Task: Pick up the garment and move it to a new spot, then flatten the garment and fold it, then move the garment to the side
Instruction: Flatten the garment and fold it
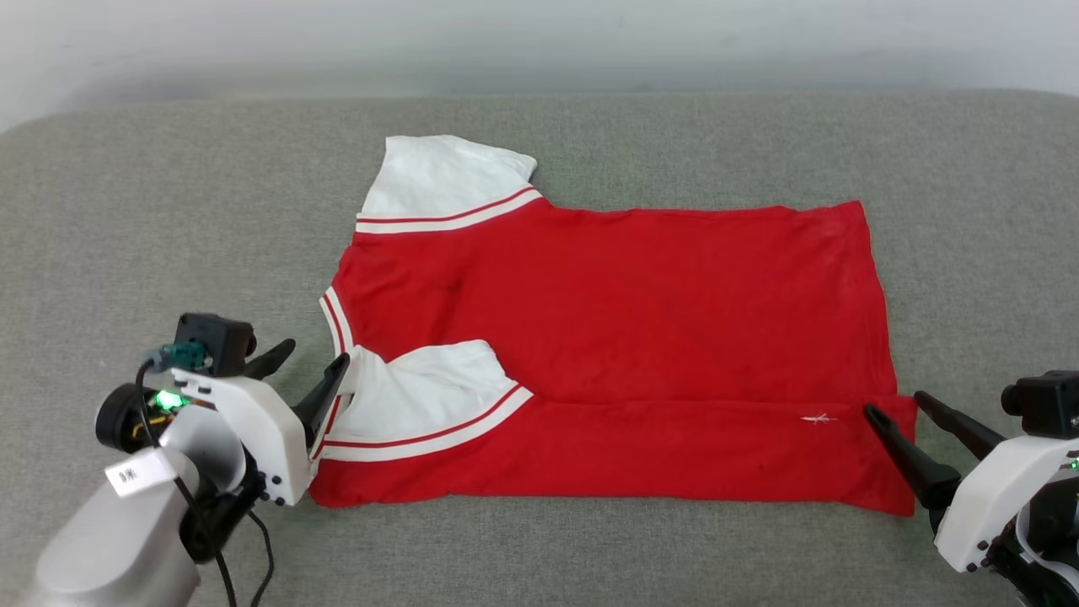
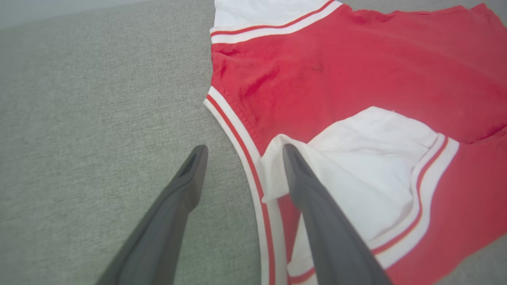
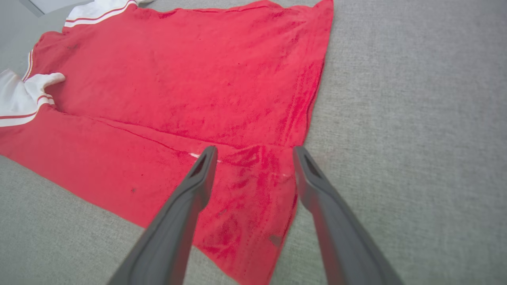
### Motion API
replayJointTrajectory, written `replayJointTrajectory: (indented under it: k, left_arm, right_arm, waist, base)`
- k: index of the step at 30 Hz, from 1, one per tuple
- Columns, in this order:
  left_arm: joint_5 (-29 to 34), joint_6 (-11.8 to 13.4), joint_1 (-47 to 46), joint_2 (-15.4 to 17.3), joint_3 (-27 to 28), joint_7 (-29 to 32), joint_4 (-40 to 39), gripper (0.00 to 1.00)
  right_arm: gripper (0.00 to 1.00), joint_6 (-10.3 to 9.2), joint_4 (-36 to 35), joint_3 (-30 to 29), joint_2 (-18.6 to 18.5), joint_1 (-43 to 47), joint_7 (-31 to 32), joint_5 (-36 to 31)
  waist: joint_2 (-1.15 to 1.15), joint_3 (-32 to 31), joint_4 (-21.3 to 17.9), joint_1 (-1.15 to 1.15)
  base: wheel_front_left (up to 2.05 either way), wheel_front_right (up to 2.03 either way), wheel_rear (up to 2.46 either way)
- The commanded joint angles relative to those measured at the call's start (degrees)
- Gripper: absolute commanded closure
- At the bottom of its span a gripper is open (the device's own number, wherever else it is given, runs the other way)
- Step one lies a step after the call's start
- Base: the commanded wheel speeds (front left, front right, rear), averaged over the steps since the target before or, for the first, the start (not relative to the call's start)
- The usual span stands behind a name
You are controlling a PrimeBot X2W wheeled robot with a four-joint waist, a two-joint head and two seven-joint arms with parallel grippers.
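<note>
Left pincer (image 1: 318, 351) and right pincer (image 1: 893, 402) both gape empty, straddling edges of one garment (image 1: 607, 303).

The garment (image 1: 607, 337) before me is soft red cloth with a matt, faintly napped face, and its white sleeves (image 1: 438, 177) look a smoother knit. Under it the grey upholstery (image 1: 169, 211) is coarse, rough woven fabric. On my left gripper (image 1: 317, 351) and right gripper (image 1: 893, 402) the fingers look like matt dark plastic, the housings (image 1: 253, 421) glossy white plastic.

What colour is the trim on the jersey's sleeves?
White sleeve trim with one thin red stripe; the left wrist view shows it best.
</note>
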Motion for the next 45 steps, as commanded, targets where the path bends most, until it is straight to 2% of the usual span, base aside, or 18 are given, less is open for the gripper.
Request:
replayJointTrajectory:
  k: [1,6,11,12,13,14,18,23,28,36,37,38,39,42,45]
  left_arm:
    - [-0.5,-0.2,-1.3,1.3,-0.6,2.5,-1.2,0.00]
    - [-3.4,-0.4,-3.7,4.6,-1.8,12.8,-6.1,0.00]
    - [-8.1,-0.4,-5.5,7.4,-3.5,27.3,-10.8,0.00]
    - [-8.1,-0.4,-5.5,7.4,-3.5,27.3,-10.8,0.00]
    - [-9.7,0.0,-5.7,8.1,-4.2,32.2,-12.3,0.00]
    - [-9.7,0.0,-5.7,8.1,-4.2,32.2,-12.3,0.00]
    - [-11.8,1.0,-5.1,9.4,-5.4,39.0,-14.2,0.00]
    - [-13.1,1.9,-3.5,10.1,-6.4,42.5,-14.3,0.00]
    - [-13.2,1.6,-1.4,10.3,-8.0,43.8,-13.2,0.00]
    - [-13.7,1.2,1.3,8.6,-10.3,44.1,-7.7,0.00]
    - [-13.9,1.0,1.6,8.2,-10.7,44.0,-7.2,0.02]
    - [-13.8,0.9,1.6,8.0,-10.9,43.7,-6.6,0.59]
    - [-14.1,0.7,1.7,7.7,-11.0,43.2,-6.3,1.00]
    - [-14.8,0.1,1.2,6.9,-10.8,41.7,-6.1,1.00]
    - [-14.8,-0.2,-0.1,7.5,-9.8,39.1,-7.2,1.00]
  right_arm:
    - [0.00,-0.07,-0.7,-0.4,0.0,0.9,0.2,-0.3]
    - [0.00,-0.07,-1.9,-1.2,0.6,1.7,1.3,-1.2]
    - [0.00,-0.07,-2.5,-1.4,1.3,1.9,2.3,-1.8]
    - [0.00,-0.07,-2.5,-1.4,1.3,1.9,2.3,-1.8]
    - [0.00,-0.07,-2.7,-1.3,1.6,1.8,2.7,-2.1]
    - [0.00,-0.07,-2.7,-1.3,1.6,1.8,2.7,-2.1]
    - [0.00,-0.07,-2.9,-1.0,2.0,1.4,3.1,-2.2]
    - [0.00,-0.07,-2.6,-0.6,2.4,0.4,3.2,-2.1]
    - [0.00,-0.07,-2.2,-0.2,2.6,-0.7,2.9,-2.2]
    - [0.00,-0.07,-2.0,0.4,2.6,-1.9,2.6,-2.2]
    - [0.00,-0.07,-2.1,0.4,2.5,-2.1,2.6,-2.3]
    - [0.00,-0.07,-2.3,0.4,2.3,-2.3,2.7,-2.3]
    - [0.00,-0.07,-2.6,0.5,2.1,-2.6,2.9,-2.4]
    - [0.00,-0.07,-3.4,0.0,0.8,-3.0,3.4,-2.9]
    - [0.00,-0.07,-4.8,-0.6,-1.5,-3.2,5.7,-3.6]
  waist:
    - [0.00,-1.1,0.7,-0.01]
    - [0.00,-2.2,1.2,-0.01]
    - [0.00,-2.6,1.3,-0.01]
    - [0.00,-2.6,1.3,-0.01]
    - [0.00,-2.7,1.2,-0.01]
    - [0.00,-2.7,1.2,-0.01]
    - [0.00,-2.6,0.4,-0.01]
    - [0.00,-2.0,-0.8,-0.01]
    - [0.00,-1.0,-2.1,-0.01]
    - [0.00,0.5,-3.1,-0.01]
    - [0.00,0.5,-3.1,-0.01]
    - [0.00,0.5,-3.2,-0.01]
    - [0.00,0.4,-3.2,-0.01]
    - [0.00,-0.1,-2.8,-0.01]
    - [0.00,-0.9,-2.3,-0.01]
  base:
    - [0.00,0.00,0.00]
    - [0.00,0.00,0.00]
    - [0.00,0.00,0.00]
    - [0.00,0.00,0.00]
    - [0.00,0.00,0.00]
    - [0.00,0.00,0.00]
    - [0.00,0.00,0.00]
    - [0.00,0.00,0.00]
    - [0.00,0.00,0.00]
    - [0.00,0.00,0.00]
    - [0.00,0.00,0.00]
    - [0.00,0.00,0.00]
    - [0.00,0.00,0.00]
    - [0.00,0.00,0.00]
    - [0.00,0.00,0.00]
